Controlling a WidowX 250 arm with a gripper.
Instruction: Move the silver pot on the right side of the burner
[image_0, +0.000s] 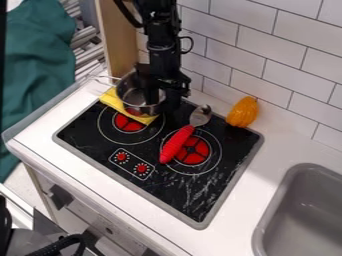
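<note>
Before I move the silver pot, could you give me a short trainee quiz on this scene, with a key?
1. What lies across the right-hand burner in the camera view?
a) a fork
b) a red-handled spoon
c) a carrot

2. True or false: the silver pot overlaps the yellow cloth in this view.

3. Fill in: the orange vegetable is near the tiled ____.

Key: 1 b; 2 true; 3 wall.

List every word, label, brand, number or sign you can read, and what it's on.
No readable text on the silver pot, spoon or stovetop.
Marks around the red knobs: too small to read.
Cabinet front: too blurred to tell whether its faint marks are print.
</note>
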